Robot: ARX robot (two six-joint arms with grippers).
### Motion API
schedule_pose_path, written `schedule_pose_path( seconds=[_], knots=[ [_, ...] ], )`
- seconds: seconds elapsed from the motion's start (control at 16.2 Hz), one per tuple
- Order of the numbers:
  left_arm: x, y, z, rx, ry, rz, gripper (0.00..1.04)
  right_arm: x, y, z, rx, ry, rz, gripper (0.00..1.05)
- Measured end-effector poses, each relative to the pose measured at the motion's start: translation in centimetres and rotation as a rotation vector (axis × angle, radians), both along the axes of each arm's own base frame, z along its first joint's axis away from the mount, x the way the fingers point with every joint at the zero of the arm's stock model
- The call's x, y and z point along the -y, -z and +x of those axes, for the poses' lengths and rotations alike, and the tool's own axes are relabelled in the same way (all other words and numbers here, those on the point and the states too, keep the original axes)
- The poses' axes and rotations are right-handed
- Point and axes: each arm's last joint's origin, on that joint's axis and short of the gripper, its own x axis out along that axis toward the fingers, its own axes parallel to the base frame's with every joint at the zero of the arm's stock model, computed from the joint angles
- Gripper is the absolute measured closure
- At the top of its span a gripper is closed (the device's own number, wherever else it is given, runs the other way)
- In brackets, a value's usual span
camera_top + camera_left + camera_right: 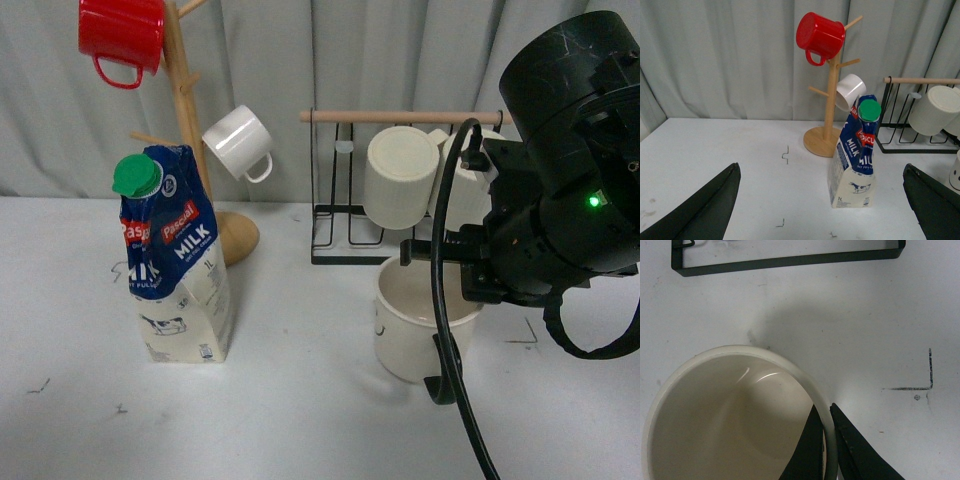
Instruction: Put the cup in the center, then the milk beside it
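The cup [415, 320], a wide cream mug, is right of centre in the front view, just in front of the wire rack. My right gripper [824, 410] is shut on its rim, with one finger inside the cup [730, 415] and one outside. In the front view the right arm's black cable crosses in front of the right gripper [470, 295]. The milk [175, 270], a blue-and-white carton with a green cap, stands upright at the left. My left gripper [821, 169] hangs open well short of the milk [852, 170], touching nothing. A sliver of the cup [955, 172] shows at that view's edge.
A wooden mug tree [185, 120] behind the milk holds a red mug [122, 35] and a small white mug [238, 143]. A black wire rack [340, 240] at the back carries cream mugs [400, 178]. The white table [300, 400] has small pen marks.
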Motion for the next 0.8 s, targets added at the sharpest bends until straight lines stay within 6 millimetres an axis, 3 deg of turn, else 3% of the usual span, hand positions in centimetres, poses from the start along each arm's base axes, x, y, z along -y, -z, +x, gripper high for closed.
schedule_pose_path(
  seconds=[0.49,0.56,0.8],
  knots=[
    [0.0,0.0,0.0,0.0,0.0,0.0,0.07,0.0,1.1,0.6,0.0,0.067,0.017,0.99],
    [0.0,0.0,0.0,0.0,0.0,0.0,0.07,-0.1,1.1,0.6,0.0,0.068,0.025,0.76],
    [0.0,0.0,0.0,0.0,0.0,0.0,0.07,0.0,0.9,0.6,-0.002,0.066,0.038,0.52]
  ],
)
